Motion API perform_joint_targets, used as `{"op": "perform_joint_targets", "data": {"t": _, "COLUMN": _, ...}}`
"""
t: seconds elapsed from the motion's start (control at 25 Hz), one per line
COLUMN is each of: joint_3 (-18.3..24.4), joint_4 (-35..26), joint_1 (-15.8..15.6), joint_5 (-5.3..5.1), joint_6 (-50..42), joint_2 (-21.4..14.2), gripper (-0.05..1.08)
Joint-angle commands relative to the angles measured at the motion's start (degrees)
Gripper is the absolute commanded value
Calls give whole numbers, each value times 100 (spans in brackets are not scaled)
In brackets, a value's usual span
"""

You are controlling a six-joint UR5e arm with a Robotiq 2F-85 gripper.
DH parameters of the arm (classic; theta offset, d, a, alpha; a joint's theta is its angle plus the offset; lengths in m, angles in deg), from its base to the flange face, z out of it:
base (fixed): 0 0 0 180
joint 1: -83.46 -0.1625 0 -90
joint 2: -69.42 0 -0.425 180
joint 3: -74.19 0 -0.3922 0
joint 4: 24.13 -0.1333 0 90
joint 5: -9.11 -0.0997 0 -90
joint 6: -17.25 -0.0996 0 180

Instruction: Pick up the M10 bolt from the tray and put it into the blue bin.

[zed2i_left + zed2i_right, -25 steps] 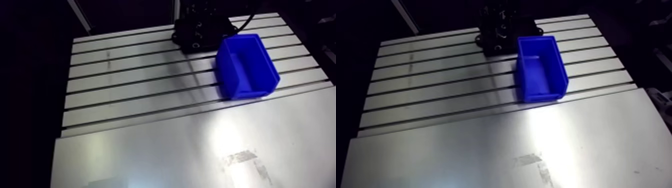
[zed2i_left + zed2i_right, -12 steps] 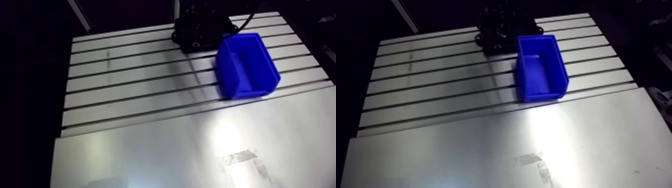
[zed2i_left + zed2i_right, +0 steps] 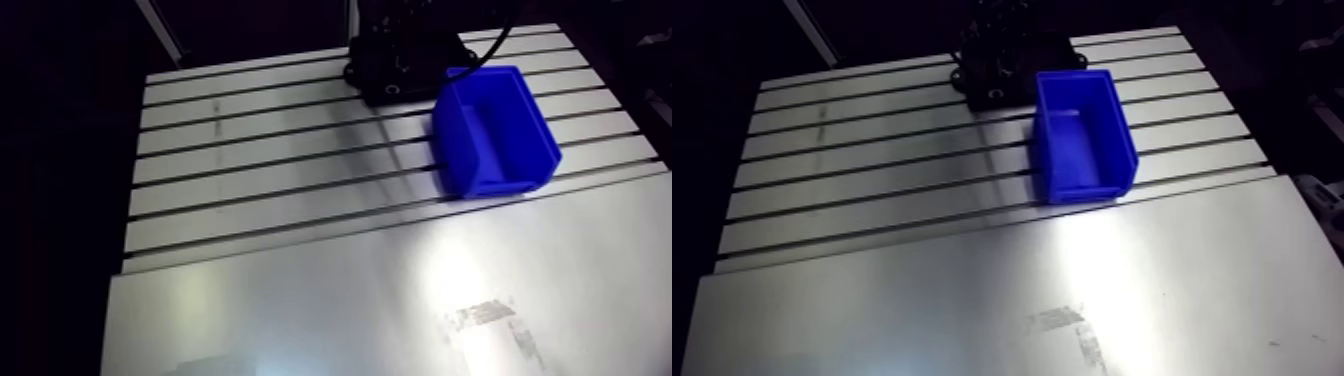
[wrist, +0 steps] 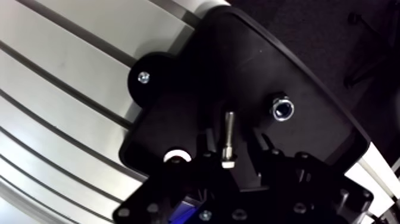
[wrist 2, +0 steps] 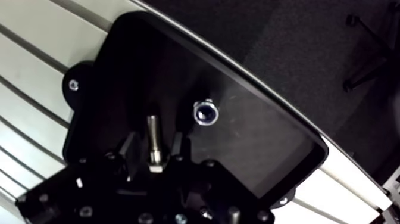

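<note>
Nearest lies a smooth metal sheet (image 3: 972, 300), scuffed and catching a bright glare, laid over the near part of the slotted table (image 3: 250, 170). Beyond it, on the right half of the slots, stands the blue bin (image 3: 1082, 193), upright, with nothing visible inside. Just past the bin's far left corner, at the table's far edge, sits the black tray (image 4: 256, 65), with the gripper (image 4: 232, 140) hanging low over it. In the wrist view the bolt (image 4: 229, 128) lies flat on the tray, directly between the two fingers (image 4: 260, 149), its wider head toward the gripper's body and its shank pointing ahead. The fingers stand apart, one on each side of the bolt, and a dark gap shows between each finger and the metal, so they straddle it without clamping it. A steel nut (image 4: 281, 109) rests on the tray ahead of the gripper and off to one side, apart from the bolt. A small white ring (image 4: 177, 157) lies close beside the other finger. A screw (image 4: 143, 77) sits in the tray's rounded tab, over the table slots.
</note>
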Motion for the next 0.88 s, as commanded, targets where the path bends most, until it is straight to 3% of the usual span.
{"op": "perform_joint_targets", "data": {"t": 0.04, "joint_3": -4, "joint_4": 5, "joint_1": 8, "joint_5": 2, "joint_6": 11, "joint_2": 7, "gripper": 67}}
{"op": "perform_joint_targets", "data": {"t": 0.88, "joint_3": 58, "joint_4": -21, "joint_1": 17, "joint_5": -24, "joint_6": 63, "joint_2": -2, "gripper": 98}}
